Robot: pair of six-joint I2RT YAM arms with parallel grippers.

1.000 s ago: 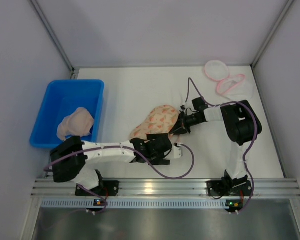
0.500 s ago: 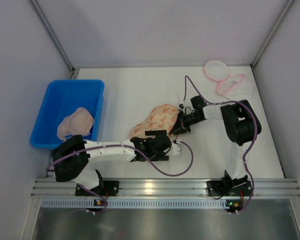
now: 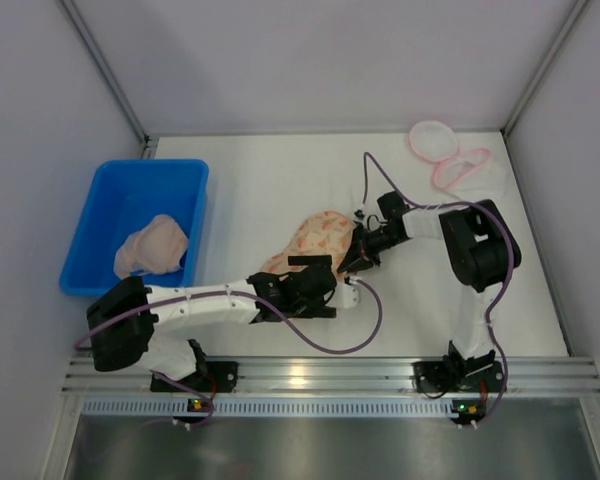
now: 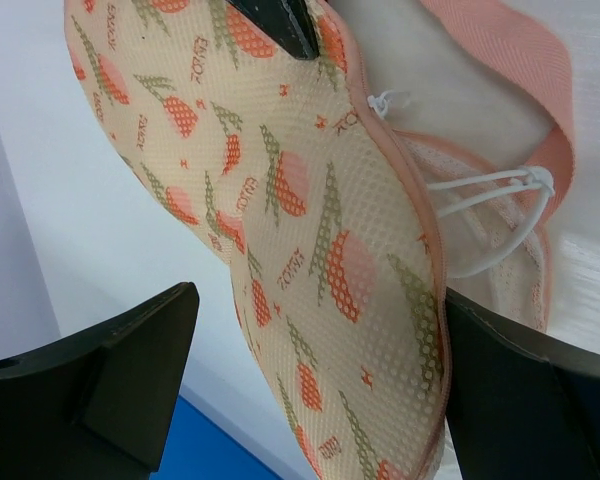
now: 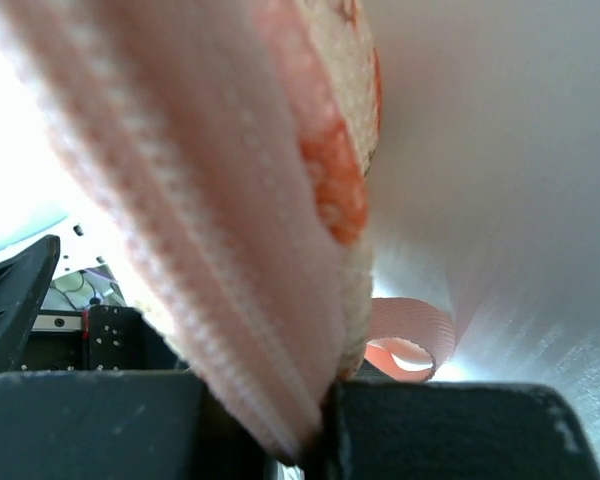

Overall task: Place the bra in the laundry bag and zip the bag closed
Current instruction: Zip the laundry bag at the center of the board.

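The laundry bag (image 3: 315, 240), peach mesh with an orange print, lies mid-table. My right gripper (image 3: 358, 250) is shut on its zipper edge and holds that edge up; the edge fills the right wrist view (image 5: 230, 200), pinched between the jaws (image 5: 320, 420). My left gripper (image 3: 315, 290) is open at the bag's near end, and its fingers straddle the bag (image 4: 310, 230) in the left wrist view (image 4: 315, 400). A white zipper cord (image 4: 490, 185) and a pink strap (image 4: 510, 60) show by the seam. Pale fabric shows in the opening; I cannot tell if it is the bra.
A blue bin (image 3: 105, 215) at the left holds a peach bundle of cloth (image 3: 152, 245). A pink-and-white mesh item (image 3: 450, 155) lies at the far right corner. White walls close in the table on three sides.
My left gripper has moved a little up and forward, closer onto the bag's near end. My right gripper has barely moved.
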